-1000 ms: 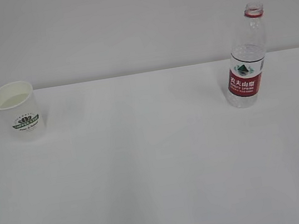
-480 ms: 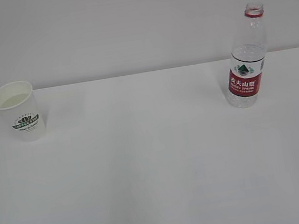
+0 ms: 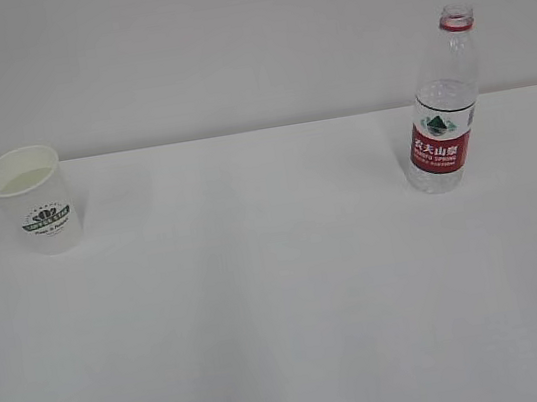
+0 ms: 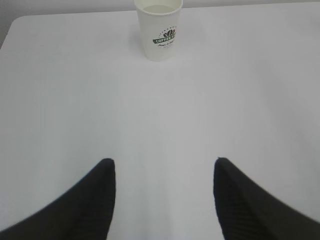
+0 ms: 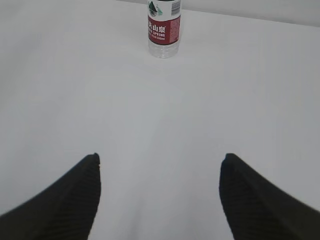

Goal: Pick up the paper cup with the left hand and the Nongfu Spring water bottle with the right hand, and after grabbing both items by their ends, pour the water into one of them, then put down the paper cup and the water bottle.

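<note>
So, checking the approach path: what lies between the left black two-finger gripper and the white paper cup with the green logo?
Only bare white table, in the left wrist view, separates the open left gripper from the cup.

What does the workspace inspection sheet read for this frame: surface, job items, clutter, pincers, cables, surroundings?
Surface: white table, bare between the items.
Paper cup: upright at far left, liquid inside, untouched.
Water bottle: upright at far right, uncapped, untouched.
Clutter: nothing seen.
Left pincer: open, empty, short of the cup.
Right pincer: open, empty, short of the bottle.
Cables: nothing seen.
Surroundings: plain pale wall behind the table.
</note>
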Robot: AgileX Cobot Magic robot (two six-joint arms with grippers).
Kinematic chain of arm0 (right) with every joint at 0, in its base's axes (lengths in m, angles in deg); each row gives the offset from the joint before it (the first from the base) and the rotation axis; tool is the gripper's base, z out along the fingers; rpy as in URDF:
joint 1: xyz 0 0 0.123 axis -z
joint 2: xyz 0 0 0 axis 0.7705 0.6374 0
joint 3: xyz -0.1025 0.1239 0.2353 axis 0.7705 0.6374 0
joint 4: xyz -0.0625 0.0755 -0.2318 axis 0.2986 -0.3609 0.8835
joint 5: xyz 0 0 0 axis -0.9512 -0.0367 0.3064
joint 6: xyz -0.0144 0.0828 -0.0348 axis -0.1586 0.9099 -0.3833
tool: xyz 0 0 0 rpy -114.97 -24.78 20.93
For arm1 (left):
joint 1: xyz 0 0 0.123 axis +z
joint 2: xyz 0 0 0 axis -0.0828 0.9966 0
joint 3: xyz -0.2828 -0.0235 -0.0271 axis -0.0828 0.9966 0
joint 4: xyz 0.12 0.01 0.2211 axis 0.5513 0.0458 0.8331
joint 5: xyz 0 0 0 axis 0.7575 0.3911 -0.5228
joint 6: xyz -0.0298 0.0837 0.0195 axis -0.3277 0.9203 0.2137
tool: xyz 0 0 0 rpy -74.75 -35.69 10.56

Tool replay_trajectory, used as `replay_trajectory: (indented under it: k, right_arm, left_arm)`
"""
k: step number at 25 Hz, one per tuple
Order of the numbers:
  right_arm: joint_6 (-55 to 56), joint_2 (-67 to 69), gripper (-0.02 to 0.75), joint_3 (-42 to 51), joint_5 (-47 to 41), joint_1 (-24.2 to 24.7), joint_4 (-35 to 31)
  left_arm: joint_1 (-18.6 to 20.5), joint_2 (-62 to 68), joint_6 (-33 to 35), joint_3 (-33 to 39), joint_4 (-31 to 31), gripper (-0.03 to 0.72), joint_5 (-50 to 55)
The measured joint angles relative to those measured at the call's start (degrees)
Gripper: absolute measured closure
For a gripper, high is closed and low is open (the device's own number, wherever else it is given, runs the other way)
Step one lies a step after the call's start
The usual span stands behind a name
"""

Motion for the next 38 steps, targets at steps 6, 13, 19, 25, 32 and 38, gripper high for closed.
replay_trajectory:
  k: [6,13,19,25,32,38]
  right_arm:
    - [0.0,0.0,0.182,0.0,0.0,0.0,0.0]
    - [0.0,0.0,0.182,0.0,0.0,2.1,0.0]
    - [0.0,0.0,0.182,0.0,0.0,8.7,0.1]
    - [0.0,0.0,0.182,0.0,0.0,8.9,0.1]
    - [0.0,0.0,0.182,0.0,0.0,8.9,0.1]
    - [0.0,0.0,0.183,0.0,0.0,8.9,0.1]
  left_arm:
    - [0.0,0.0,0.0,0.0,-0.1,0.235,0.0]
    - [1.5,0.0,0.0,0.0,-0.1,0.235,-0.1]
    - [5.6,0.0,0.0,0.0,-0.1,0.235,-0.1]
    - [6.0,0.0,0.0,0.0,-0.1,0.235,-0.1]
    - [6.0,0.0,0.0,0.0,-0.1,0.235,-0.1]
    - [6.0,0.0,0.0,0.0,-0.1,0.235,-0.1]
